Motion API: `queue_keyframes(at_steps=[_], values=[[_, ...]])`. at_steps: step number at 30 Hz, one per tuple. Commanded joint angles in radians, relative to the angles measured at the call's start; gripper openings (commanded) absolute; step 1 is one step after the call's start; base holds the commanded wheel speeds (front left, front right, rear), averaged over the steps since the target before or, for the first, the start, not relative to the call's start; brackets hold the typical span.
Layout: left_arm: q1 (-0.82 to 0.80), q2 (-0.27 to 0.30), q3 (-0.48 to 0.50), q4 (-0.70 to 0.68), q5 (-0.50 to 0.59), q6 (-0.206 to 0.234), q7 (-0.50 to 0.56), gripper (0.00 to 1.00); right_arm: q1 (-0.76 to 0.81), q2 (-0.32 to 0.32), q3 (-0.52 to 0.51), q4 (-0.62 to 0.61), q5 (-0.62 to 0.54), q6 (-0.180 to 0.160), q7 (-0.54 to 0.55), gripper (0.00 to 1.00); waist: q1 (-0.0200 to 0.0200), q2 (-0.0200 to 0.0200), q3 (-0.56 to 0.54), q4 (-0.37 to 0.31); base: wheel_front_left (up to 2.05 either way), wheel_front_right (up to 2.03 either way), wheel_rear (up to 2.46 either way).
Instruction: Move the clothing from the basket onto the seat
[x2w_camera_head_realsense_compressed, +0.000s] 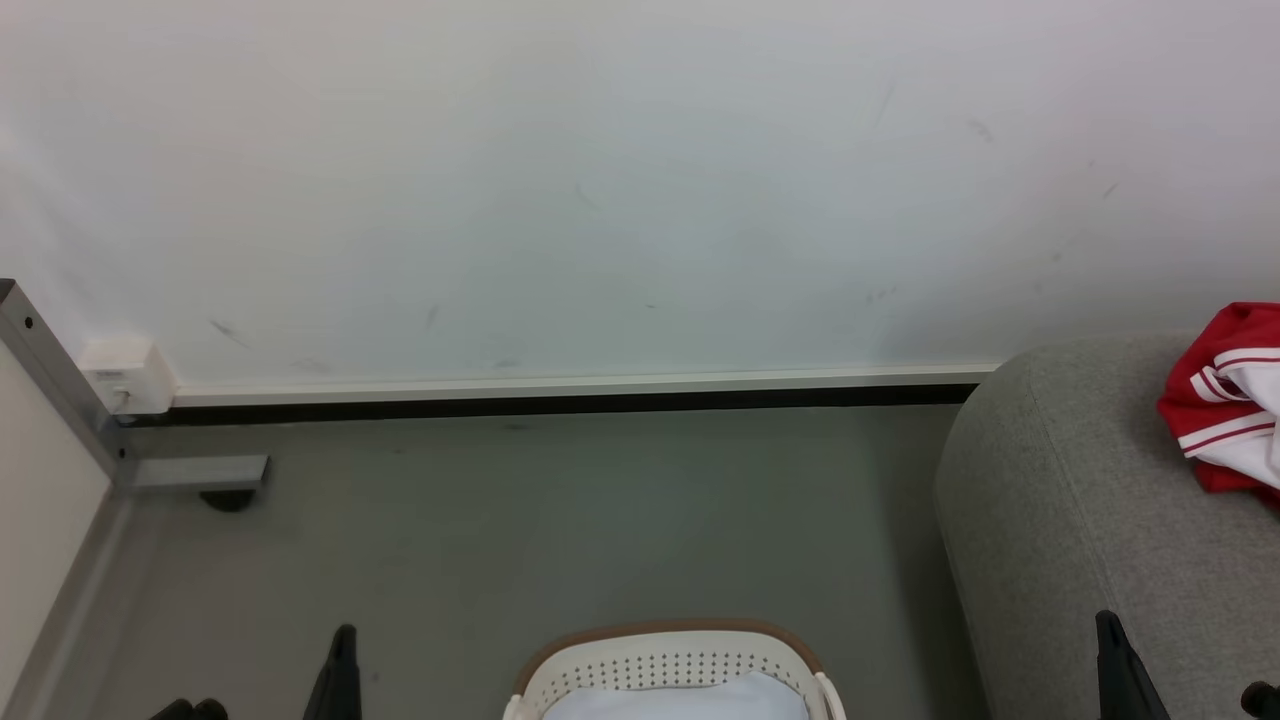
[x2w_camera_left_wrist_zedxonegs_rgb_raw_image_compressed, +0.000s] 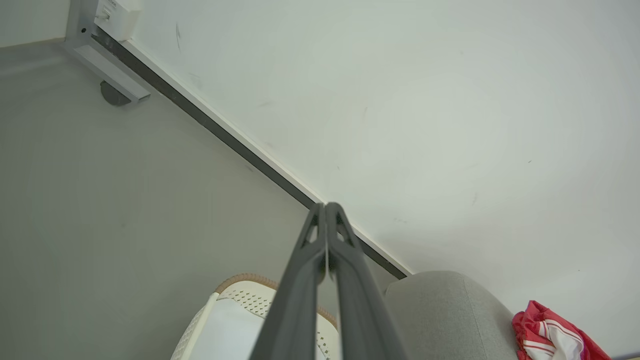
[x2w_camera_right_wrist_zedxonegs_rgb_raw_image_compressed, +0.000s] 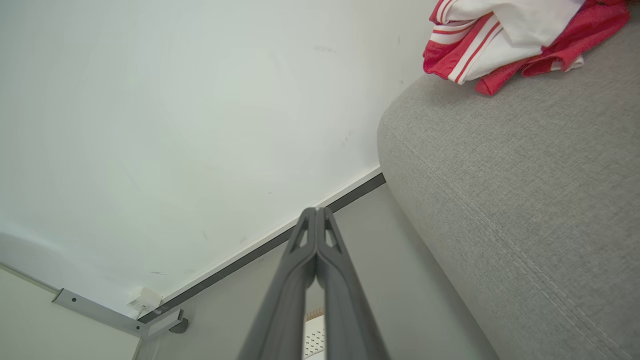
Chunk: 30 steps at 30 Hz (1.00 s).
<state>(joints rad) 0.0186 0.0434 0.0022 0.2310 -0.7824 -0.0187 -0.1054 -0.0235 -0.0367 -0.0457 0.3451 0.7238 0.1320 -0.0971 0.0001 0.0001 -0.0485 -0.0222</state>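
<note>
The cream-white basket (x2w_camera_head_realsense_compressed: 672, 668) with a brown rim stands on the floor at the bottom centre of the head view, with something pale inside; its rim (x2w_camera_left_wrist_zedxonegs_rgb_raw_image_compressed: 246, 280) also shows past my left fingers. Red and white striped clothing (x2w_camera_head_realsense_compressed: 1232, 398) lies on the grey seat (x2w_camera_head_realsense_compressed: 1080, 520) at the right, seen too in the wrist views as clothing (x2w_camera_right_wrist_zedxonegs_rgb_raw_image_compressed: 510, 40) on the seat (x2w_camera_right_wrist_zedxonegs_rgb_raw_image_compressed: 525, 200). My left gripper (x2w_camera_left_wrist_zedxonegs_rgb_raw_image_compressed: 326, 205) is shut and holds nothing, raised to the left of the basket (x2w_camera_head_realsense_compressed: 345, 632). My right gripper (x2w_camera_right_wrist_zedxonegs_rgb_raw_image_compressed: 317, 209) is shut and empty, beside the seat's front (x2w_camera_head_realsense_compressed: 1103, 618).
A white wall with a pale skirting strip (x2w_camera_head_realsense_compressed: 580, 385) runs behind the grey floor (x2w_camera_head_realsense_compressed: 560, 520). At the left a metal frame post (x2w_camera_head_realsense_compressed: 60, 380) with a foot bar (x2w_camera_head_realsense_compressed: 200, 472) and a white wall box (x2w_camera_head_realsense_compressed: 125, 375) fill the corner.
</note>
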Motion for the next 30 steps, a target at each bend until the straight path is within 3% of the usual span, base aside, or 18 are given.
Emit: queue_keyframes(at_steps=[1, 30], values=[[-0.027, 0.005, 0.01, -0.016, -0.042, -0.006, 0.01, 0.0, -0.033, -0.011, -0.007, -0.02, 0.042, -0.001, 0.007, 0.0, -0.0001, -0.0001, 0.001, 0.0, 0.0, 0.0, 0.0], [-0.069, 0.007, 0.053, -0.044, -0.366, -0.015, 0.097, 0.0, -0.068, -0.019, -0.029, -0.048, 0.395, -0.001, 0.088, 0.0, -0.0001, -0.0001, 0.015, 0.007, 0.0, 0.0, 0.0]])
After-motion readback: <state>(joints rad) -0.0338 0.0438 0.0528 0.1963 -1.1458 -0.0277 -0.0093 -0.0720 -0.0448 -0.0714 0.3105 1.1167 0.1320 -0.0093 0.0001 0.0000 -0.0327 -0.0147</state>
